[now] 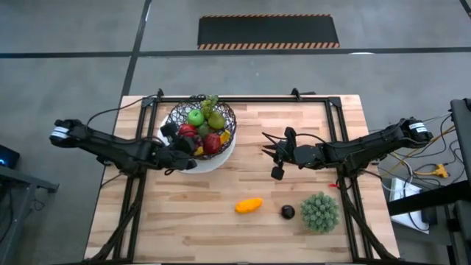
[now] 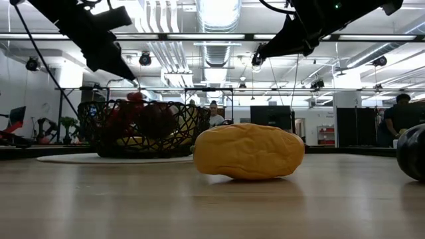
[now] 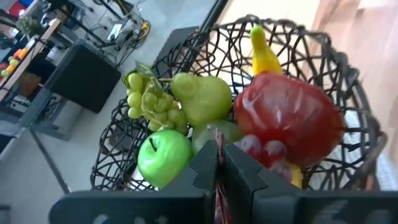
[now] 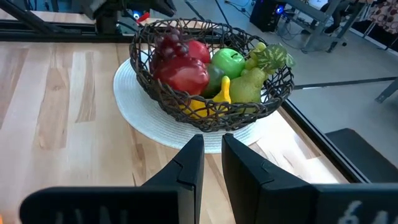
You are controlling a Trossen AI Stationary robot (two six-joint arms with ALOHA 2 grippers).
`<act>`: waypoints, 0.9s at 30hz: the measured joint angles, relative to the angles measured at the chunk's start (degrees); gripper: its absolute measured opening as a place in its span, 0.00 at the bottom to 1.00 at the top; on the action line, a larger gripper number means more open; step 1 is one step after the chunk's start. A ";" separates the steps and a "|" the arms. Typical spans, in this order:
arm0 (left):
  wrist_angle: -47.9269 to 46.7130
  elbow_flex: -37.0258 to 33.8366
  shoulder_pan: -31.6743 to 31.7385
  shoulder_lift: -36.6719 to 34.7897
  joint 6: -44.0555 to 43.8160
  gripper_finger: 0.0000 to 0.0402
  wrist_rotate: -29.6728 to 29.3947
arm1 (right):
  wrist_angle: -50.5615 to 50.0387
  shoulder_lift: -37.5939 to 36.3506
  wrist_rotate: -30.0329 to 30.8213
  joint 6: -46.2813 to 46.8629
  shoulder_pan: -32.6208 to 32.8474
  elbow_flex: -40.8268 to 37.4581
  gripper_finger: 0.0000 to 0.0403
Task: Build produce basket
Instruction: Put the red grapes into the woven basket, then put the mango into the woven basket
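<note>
The black wire basket [image 1: 229, 118] stands on a white plate [image 1: 221, 158] at the table's far left. It holds a green apple [image 3: 163, 158], a pear [image 3: 202, 96], green grapes [image 3: 146, 99], a red fruit [image 3: 286, 115], a banana [image 3: 264, 56] and purple grapes [image 3: 264, 152]. My left gripper [image 1: 185, 149] hangs shut over the basket's near left rim, its tips [image 3: 218, 140] pinching the thin stem of the purple grapes. My right gripper [image 1: 274, 156] hovers right of the plate, pointing at the basket, its fingers [image 4: 212, 140] a narrow gap apart with nothing between. An orange piece [image 1: 249, 205] and a dark plum [image 1: 287, 212] lie on the table's near part. My left gripper's shut fingertips stand right beside the purple grapes [image 3: 252, 146], slanting down into the basket from its near left side.
A spiky green ball [image 1: 320, 212] lies at the near right beside the plum. In the low view the orange piece [image 2: 249, 151] sits in front of the basket [image 2: 143, 129]. Bare wood lies between the plate and the orange piece.
</note>
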 joint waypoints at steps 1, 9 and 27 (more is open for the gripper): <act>-0.02 0.00 0.18 0.44 0.00 0.00 0.00 | -0.05 0.00 0.00 0.04 -0.01 0.00 0.12; -0.41 0.00 2.14 2.48 -1.49 0.09 0.17 | -0.20 0.00 0.00 0.18 0.00 0.00 0.12; -0.69 3.25 2.46 1.52 -0.92 0.32 1.62 | -1.92 0.00 -0.02 0.91 0.00 0.00 0.12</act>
